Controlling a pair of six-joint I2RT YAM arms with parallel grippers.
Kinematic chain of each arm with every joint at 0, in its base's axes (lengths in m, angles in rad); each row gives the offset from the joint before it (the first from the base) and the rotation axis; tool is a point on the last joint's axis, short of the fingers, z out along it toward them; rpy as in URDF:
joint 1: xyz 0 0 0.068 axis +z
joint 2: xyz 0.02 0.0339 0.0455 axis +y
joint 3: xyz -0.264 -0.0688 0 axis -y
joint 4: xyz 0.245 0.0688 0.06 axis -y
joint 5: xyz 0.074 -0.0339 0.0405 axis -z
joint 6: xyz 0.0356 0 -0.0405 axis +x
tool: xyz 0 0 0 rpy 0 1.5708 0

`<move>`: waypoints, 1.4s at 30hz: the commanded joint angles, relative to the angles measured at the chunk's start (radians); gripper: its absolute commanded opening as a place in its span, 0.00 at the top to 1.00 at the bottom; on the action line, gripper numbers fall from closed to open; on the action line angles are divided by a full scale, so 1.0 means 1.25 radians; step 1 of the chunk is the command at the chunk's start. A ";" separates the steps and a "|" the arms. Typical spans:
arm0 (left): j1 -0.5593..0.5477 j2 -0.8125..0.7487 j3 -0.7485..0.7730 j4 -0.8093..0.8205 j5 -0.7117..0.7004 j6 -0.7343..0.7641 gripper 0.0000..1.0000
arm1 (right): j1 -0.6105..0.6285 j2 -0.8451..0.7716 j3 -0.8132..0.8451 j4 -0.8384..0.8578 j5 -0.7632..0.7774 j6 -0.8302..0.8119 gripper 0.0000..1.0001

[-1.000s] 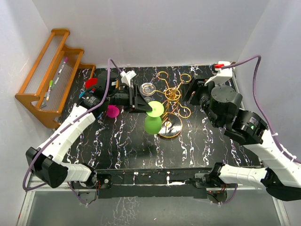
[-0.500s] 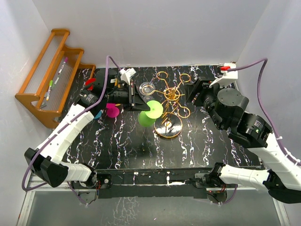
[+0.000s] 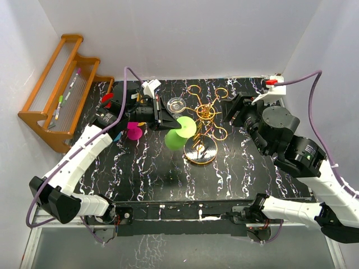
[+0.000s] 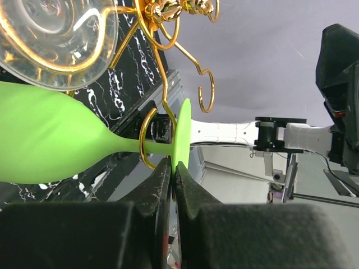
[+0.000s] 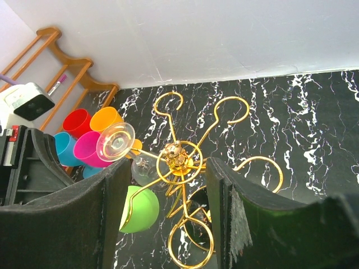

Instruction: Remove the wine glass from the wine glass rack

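Observation:
A green wine glass [image 3: 175, 140] hangs tilted on the gold wine glass rack [image 3: 202, 152], its stem through a ring loop [image 4: 147, 147]. My left gripper [image 3: 167, 120] is shut on the edge of the glass's round foot [image 4: 183, 129]; the bowl [image 4: 50, 134] points away to the left. A clear wine glass [image 3: 176, 105] hangs on a neighbouring arm, and shows above the green one [image 4: 56, 33]. My right gripper [image 3: 232, 111] stands open just right of the rack, holding nothing. Its wrist view looks down on the rack's hub [image 5: 178, 157] and the green bowl [image 5: 140, 210].
An orange wooden slatted shelf [image 3: 56, 95] with pens stands at the back left. Coloured plastic cups [image 5: 84, 140] sit left of the rack, a magenta one [image 3: 133, 132] beside my left arm. White walls close in the back and sides.
My left gripper has shut on the green glass's foot. The glass has tilted, its bowl swinging left and up. My right arm has drifted a little to the right.

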 commanded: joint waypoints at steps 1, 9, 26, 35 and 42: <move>-0.001 -0.034 -0.010 0.095 0.041 -0.073 1.00 | -0.001 -0.023 -0.007 0.049 0.009 -0.001 0.42; -0.002 -0.022 -0.037 0.191 0.044 -0.139 1.00 | -0.002 -0.027 -0.016 0.061 -0.002 0.001 0.42; -0.001 0.039 -0.037 0.251 0.049 -0.167 1.00 | -0.002 -0.034 -0.036 0.079 -0.025 0.011 0.43; -0.001 0.036 -0.007 0.184 -0.027 -0.144 1.00 | -0.001 -0.046 -0.054 0.094 -0.028 0.011 0.43; -0.002 0.025 -0.006 0.146 -0.094 -0.145 1.00 | -0.001 -0.042 -0.052 0.095 -0.032 0.012 0.44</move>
